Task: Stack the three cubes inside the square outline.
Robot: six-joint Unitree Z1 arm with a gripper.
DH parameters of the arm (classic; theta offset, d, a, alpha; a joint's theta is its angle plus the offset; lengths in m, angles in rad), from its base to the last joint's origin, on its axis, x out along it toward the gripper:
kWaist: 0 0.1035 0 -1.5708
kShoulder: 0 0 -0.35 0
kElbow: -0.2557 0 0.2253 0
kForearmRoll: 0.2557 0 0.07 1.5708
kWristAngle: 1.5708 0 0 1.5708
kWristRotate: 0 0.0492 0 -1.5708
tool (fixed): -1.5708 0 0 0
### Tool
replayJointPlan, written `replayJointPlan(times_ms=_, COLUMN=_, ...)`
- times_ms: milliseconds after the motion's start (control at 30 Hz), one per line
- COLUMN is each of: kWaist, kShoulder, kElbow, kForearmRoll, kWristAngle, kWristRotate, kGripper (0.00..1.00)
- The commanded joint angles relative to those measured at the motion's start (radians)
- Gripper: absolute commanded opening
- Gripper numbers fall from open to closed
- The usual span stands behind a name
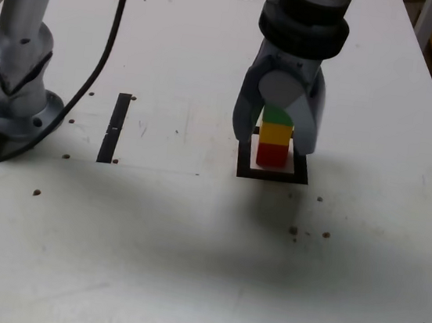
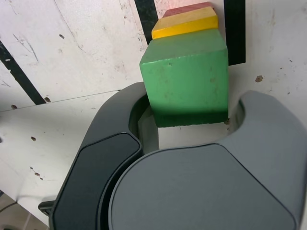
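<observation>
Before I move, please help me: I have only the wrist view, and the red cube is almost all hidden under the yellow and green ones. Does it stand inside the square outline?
Observer: Yes. In the exterior view the red cube stands on the white centre, inside the black border of the square outline.
Operator: Thank you. And the arm's base, where it is from the stack?
Observer: The base is at the exterior view's left edge, beyond the straight black strip.
Operator: Is there some cable close to the cubes?
Observer: A dark cable hangs in a long curve near the base, well away from the stack.
</observation>
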Motion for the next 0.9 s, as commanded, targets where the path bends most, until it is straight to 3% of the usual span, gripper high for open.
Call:
replayJointPlan(times_ms=0, kWaist=-0.002, kShoulder=-0.005, kElbow=-0.009, kForearmRoll=0.003, kWristAngle=0.009, kWristRotate=0.001, kGripper=0.7)
replayJointPlan(times_ms=267, kWaist=-0.003, kShoulder=-0.058, kElbow=-0.03, kForearmRoll=0.05, kWristAngle=0.064, kWristRotate=-0.031, kGripper=0.71)
replayJointPlan(times_ms=433, kWaist=-0.005, kShoulder=-0.149, kElbow=-0.051, kForearmRoll=0.127, kWristAngle=0.143, kWristRotate=-0.078, kGripper=0.71)
replayJointPlan(times_ms=567, kWaist=0.005, kShoulder=-0.271, kElbow=0.004, kForearmRoll=0.237, kWristAngle=0.21, kWristRotate=-0.149, kGripper=0.71)
replayJointPlan(times_ms=700, kWaist=0.029, kShoulder=-0.333, kElbow=0.136, kForearmRoll=0.248, kWristAngle=0.193, kWristRotate=-0.185, kGripper=0.71)
replayJointPlan(times_ms=867, kWaist=0.045, kShoulder=-0.348, kElbow=0.297, kForearmRoll=0.174, kWristAngle=0.117, kWristRotate=-0.184, kGripper=0.71)
